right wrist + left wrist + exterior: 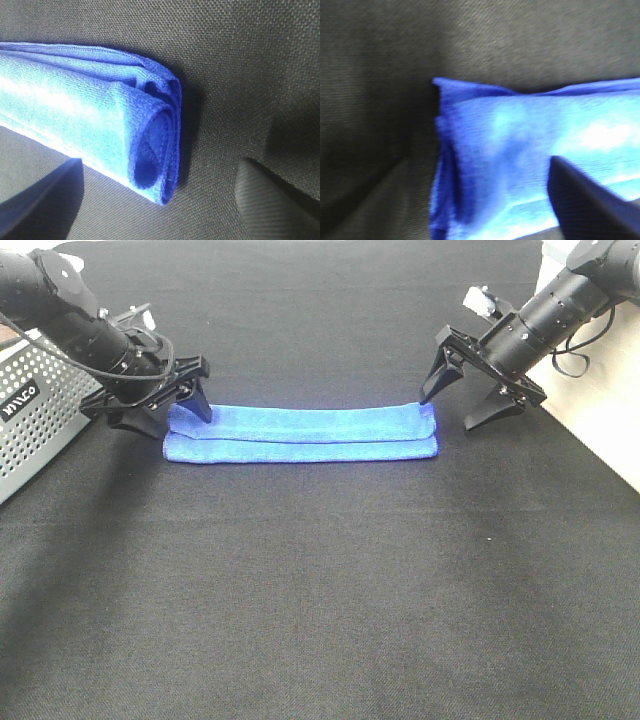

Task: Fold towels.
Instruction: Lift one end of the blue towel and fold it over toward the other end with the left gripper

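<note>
I saw a blue towel folded long on the black tabletop | left claw stood spread wide at one end | right claw spread wide at the other

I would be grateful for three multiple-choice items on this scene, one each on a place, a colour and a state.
1. In the high view, the perforated grey metal basket stands at the: A left edge; B right edge; C centre.
2. The long folded fuzzy towel is: A red; B royal blue; C white.
3. The black right gripper is: A shut on the towel; B open; C out of view.
Answers: 1 A, that edge cuts it off; 2 B, blue in all views; 3 B, its fingers stand apart.
</note>
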### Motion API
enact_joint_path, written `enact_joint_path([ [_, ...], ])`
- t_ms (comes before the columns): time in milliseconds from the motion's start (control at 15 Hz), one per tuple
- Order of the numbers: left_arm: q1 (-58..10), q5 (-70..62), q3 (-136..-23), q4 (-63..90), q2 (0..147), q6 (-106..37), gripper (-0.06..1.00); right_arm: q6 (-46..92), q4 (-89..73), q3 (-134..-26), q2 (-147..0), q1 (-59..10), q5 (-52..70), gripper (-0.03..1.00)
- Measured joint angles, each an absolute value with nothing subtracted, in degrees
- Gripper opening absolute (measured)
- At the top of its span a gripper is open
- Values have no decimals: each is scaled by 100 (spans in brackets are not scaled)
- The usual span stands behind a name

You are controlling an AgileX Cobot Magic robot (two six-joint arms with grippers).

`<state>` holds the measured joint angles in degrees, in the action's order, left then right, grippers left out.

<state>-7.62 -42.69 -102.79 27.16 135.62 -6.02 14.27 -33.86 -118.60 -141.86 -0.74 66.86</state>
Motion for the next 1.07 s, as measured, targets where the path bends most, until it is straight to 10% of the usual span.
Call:
enact_joint_path([
  [400, -791, -4039, -10296, 3140, 13808, -619, 66, 1427, -3386, -11860, -14186, -74, 6635, 78],
  [867, -911, -3822, -10302, 3409, 13946, -773, 8, 1427, -3386, -11860, -14186, -74, 6537, 78],
  [1067, -917, -4148, -10508, 3088, 13946, -722, 8, 1427, -3386, -11860, -14186, -74, 6537, 78],
])
